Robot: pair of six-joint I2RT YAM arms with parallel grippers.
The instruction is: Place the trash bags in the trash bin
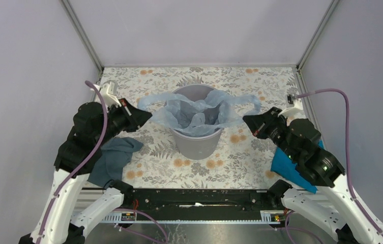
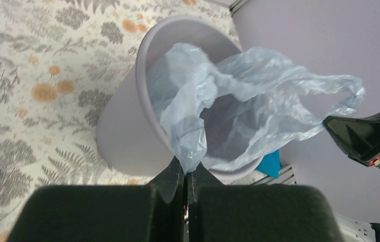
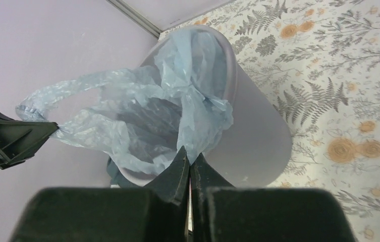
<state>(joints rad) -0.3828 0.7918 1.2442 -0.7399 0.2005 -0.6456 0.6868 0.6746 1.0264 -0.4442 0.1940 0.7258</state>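
Trash bin (image 1: 197, 146) stands upright on the floral table (image 1: 240, 81). It is the landmark for everything below.

- Your left gripper (image 1: 147, 116) sits just left of the bin, about level with its rim. The jaws are pinched together on an edge of the trash bag (image 1: 195, 116). In the left wrist view, pale-blue film is caught between the tips.
- Your right gripper (image 1: 245, 121) sits just right of the bin at a similar height. Its jaws are also clamped on the bag's edge. The right wrist view shows the film nipped at the tips.
- The bag is stretched between the two grippers, across the mouth of the bin. Its wrinkled middle sags down inside the bin. Film laps over the rim on both sides. A handle loop is stretched out from the bin to the left gripper and another to the right gripper.
- You cannot tell how deep the bag reaches inside.
- A dark teal-grey cloth (image 1: 114, 158) lies left of the bin on the near side, partly under your left arm.
- A bright blue cloth (image 1: 286, 169) lies right of the bin, mostly hidden under your right arm.
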